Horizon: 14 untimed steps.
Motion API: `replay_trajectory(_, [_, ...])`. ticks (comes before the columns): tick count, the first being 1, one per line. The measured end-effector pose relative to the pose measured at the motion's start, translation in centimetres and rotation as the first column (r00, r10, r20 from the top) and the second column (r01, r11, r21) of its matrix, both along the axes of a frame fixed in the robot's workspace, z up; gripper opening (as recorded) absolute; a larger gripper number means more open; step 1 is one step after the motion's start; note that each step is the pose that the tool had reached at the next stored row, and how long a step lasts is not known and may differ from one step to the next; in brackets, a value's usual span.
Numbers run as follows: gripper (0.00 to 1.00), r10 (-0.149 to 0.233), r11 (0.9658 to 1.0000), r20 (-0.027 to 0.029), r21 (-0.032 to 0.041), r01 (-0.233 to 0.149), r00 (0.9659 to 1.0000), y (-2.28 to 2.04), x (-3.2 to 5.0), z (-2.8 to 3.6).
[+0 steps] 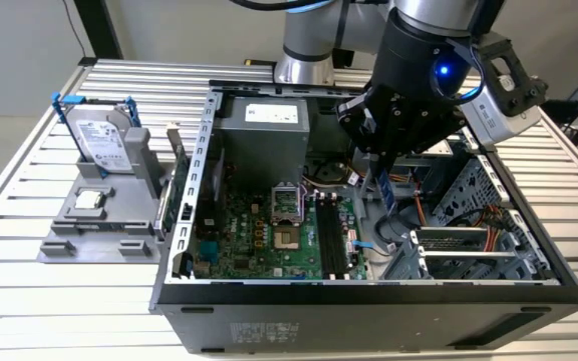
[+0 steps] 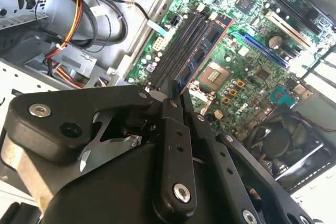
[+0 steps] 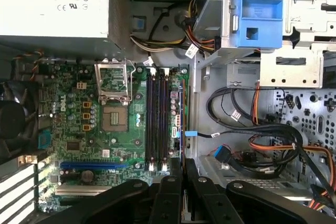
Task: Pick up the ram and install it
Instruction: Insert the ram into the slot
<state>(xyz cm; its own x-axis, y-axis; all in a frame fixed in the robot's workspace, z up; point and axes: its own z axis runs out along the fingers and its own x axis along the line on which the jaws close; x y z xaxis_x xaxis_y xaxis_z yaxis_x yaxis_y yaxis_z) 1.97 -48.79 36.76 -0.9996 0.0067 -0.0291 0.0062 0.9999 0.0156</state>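
Closest up in the exterior view, the black computer case (image 1: 369,312) is lying open on the slatted table (image 1: 28,301), green motherboard (image 1: 259,241) showing; well off toward the exterior view's left a hard drive (image 1: 103,139) is standing in a grey holder (image 1: 98,237) with a CPU chip (image 1: 90,199) lying in front. Over the board the gripper (image 1: 384,167) is hanging, fingers pressed together on the ram (image 1: 388,194), which is pointing straight down near the black memory slots (image 1: 334,241). In the second wrist view the black fingers (image 2: 176,129) are pinching one end of the ram (image 2: 207,45), the stick reaching out over the memory slots (image 2: 178,45), loose cables (image 2: 79,24) crowding alongside. In the first wrist view the ram (image 3: 181,124) is showing edge-on, just beside the memory slots (image 3: 157,124), orange and black cables (image 3: 262,140) bunching on its other side, the gripper (image 3: 181,177) clamping it.
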Motion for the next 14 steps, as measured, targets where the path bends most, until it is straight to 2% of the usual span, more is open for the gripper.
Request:
replay_trajectory(8, [0.0,0.0,1.0,0.0,0.0002,0.0,1.0,0.02,0.0,-0.03])
replay_trajectory(10, [0.0,0.0,1.0,0.0,0.0001,0.0,1.0,0.09,0.0,-0.23])
replay_trajectory(14, [0.0,-0.002,1.0,0.0,0.0001,0.002,1.0,0.79,-0.01,-0.94])
